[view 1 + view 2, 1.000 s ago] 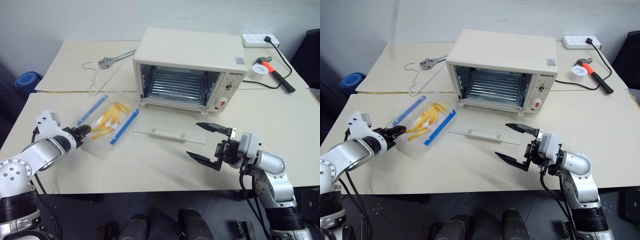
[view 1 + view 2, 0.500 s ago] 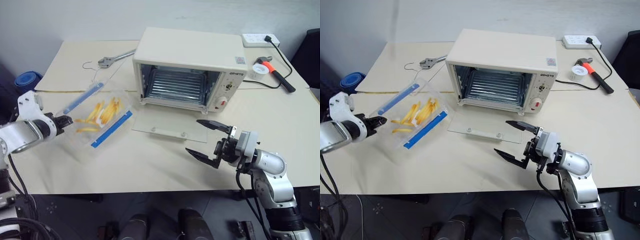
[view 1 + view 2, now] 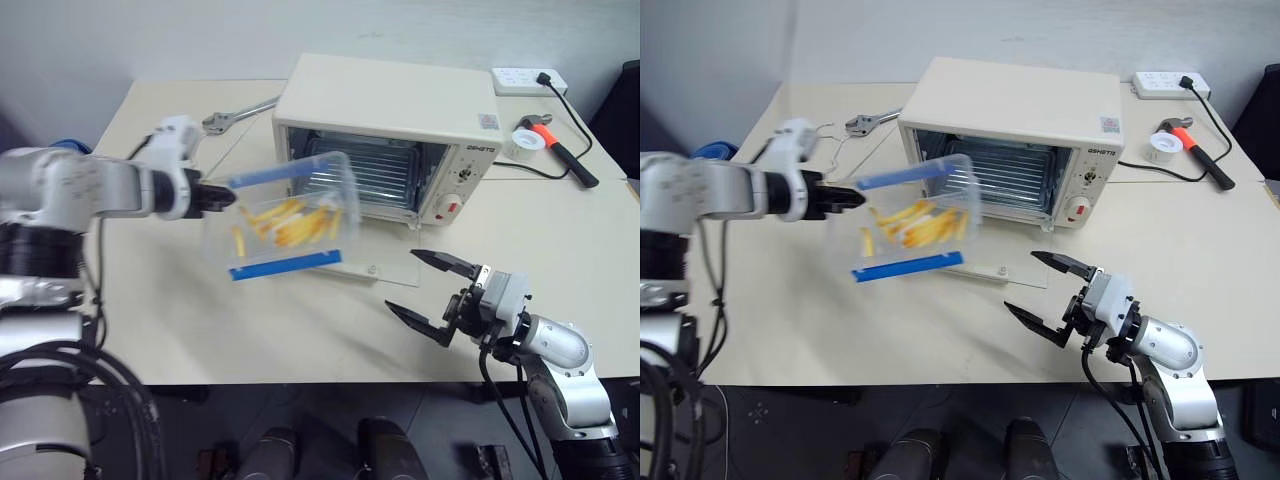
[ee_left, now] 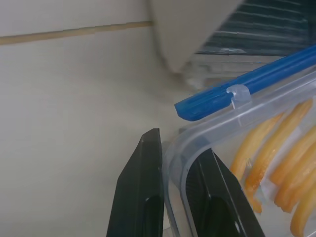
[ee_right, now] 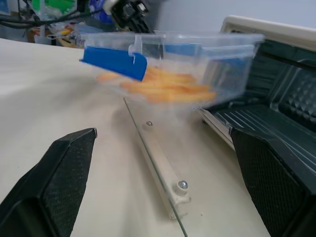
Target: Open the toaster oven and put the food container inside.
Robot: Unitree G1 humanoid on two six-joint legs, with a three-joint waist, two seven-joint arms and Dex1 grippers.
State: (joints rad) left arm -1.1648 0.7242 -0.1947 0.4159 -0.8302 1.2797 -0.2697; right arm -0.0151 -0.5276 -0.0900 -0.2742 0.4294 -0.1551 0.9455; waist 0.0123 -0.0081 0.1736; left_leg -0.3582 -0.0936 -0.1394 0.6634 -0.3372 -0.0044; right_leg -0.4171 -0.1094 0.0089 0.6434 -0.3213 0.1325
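- Reaching rightward, left gripper (image 3: 212, 196) pinches the rim of the food container (image 3: 288, 216), clear ribbed plastic with blue clips, tilted in the air before the toaster oven (image 3: 385, 125) with its glass door down.
- Right gripper (image 3: 432, 296) hovers, spread wide, empty.

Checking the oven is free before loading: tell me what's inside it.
Inside the oven, a wire rack shows through the open front. The held box of fries covers the cavity's left part, so that stays unseen.
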